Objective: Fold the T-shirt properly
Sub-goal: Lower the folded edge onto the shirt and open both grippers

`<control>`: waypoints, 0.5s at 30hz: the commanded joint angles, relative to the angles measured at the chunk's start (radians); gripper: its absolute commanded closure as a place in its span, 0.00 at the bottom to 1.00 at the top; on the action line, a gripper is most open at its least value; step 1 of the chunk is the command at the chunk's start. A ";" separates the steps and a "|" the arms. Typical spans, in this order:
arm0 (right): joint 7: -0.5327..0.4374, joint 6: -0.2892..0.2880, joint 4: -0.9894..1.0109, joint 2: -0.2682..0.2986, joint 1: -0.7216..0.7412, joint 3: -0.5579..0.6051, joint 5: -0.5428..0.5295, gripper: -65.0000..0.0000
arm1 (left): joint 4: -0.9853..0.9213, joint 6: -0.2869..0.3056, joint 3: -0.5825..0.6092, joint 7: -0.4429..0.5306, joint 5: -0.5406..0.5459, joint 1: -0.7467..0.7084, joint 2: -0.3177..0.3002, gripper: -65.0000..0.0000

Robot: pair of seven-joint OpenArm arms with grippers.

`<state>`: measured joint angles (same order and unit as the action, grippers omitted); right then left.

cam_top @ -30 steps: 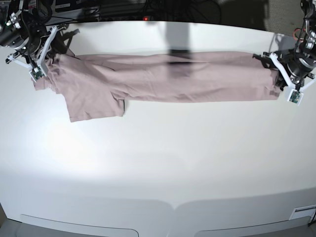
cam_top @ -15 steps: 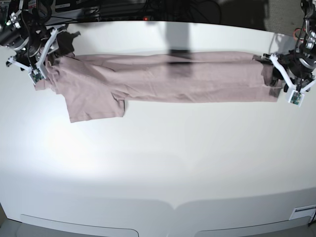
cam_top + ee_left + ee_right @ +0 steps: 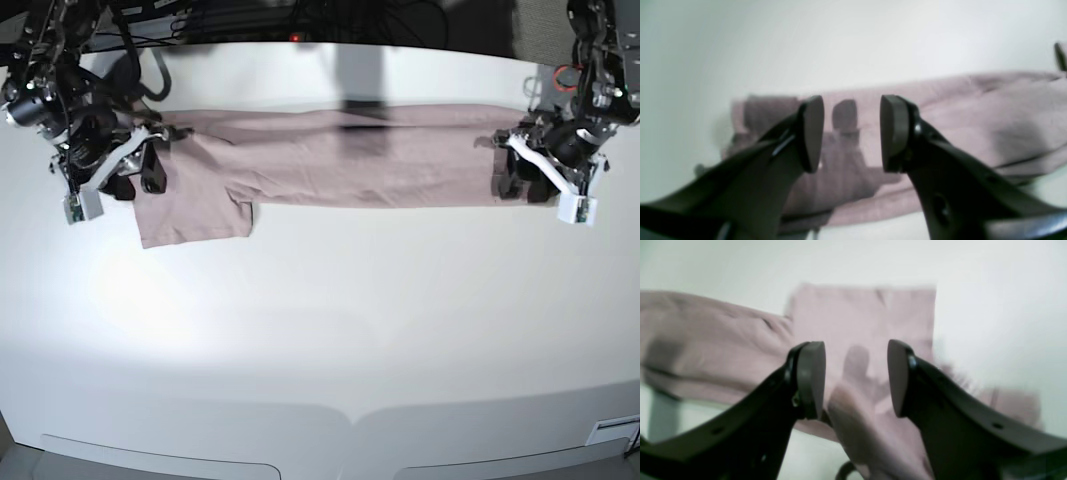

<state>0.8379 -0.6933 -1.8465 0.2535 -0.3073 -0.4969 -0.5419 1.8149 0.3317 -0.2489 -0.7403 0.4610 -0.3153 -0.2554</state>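
The T-shirt (image 3: 350, 165) lies on the white table (image 3: 320, 330) as a long dusty-pink band across the far side, with one sleeve (image 3: 190, 215) flat toward the front at the view's left. My left gripper (image 3: 522, 183) hovers open over the band's end at the view's right. In the left wrist view its jaws (image 3: 851, 133) stand apart, with only T-shirt (image 3: 973, 110) beyond them. My right gripper (image 3: 135, 180) is open over the sleeve end. The right wrist view shows its gap (image 3: 856, 378) empty above the T-shirt (image 3: 867, 316).
Dark cables and gear (image 3: 250, 20) crowd the space behind the table's far edge. A dark shadow (image 3: 360, 100) crosses the far edge onto the cloth. A small white label (image 3: 612, 432) sits at the front right corner.
Both grippers have opened and let go of the T-shirt's ends. Each has moved inward and toward the front, over the cloth. The end at the view's left still lies rumpled.
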 commanded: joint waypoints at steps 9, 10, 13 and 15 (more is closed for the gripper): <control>-0.006 -0.005 0.190 -0.001 0.008 -0.006 -0.004 0.53 | -0.212 0.002 -0.005 0.010 0.011 0.003 -0.005 0.58; -0.018 -0.005 0.214 -0.001 0.009 -0.006 -0.003 0.53 | -0.238 0.006 -0.005 0.026 0.011 0.004 -0.005 0.58; -0.047 -0.005 0.286 -0.001 0.036 -0.006 0.029 0.53 | -0.327 0.019 -0.005 0.056 0.011 0.024 -0.005 0.58; -0.049 -0.005 0.335 0.000 0.070 -0.006 0.055 0.53 | -0.389 0.019 -0.005 0.053 0.011 0.055 -0.005 0.58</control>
<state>0.7845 -0.6991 -1.5028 0.2436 -0.2428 -0.5003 -0.5022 1.4437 0.3962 -0.2565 -0.6014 0.5266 -0.2497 -0.2562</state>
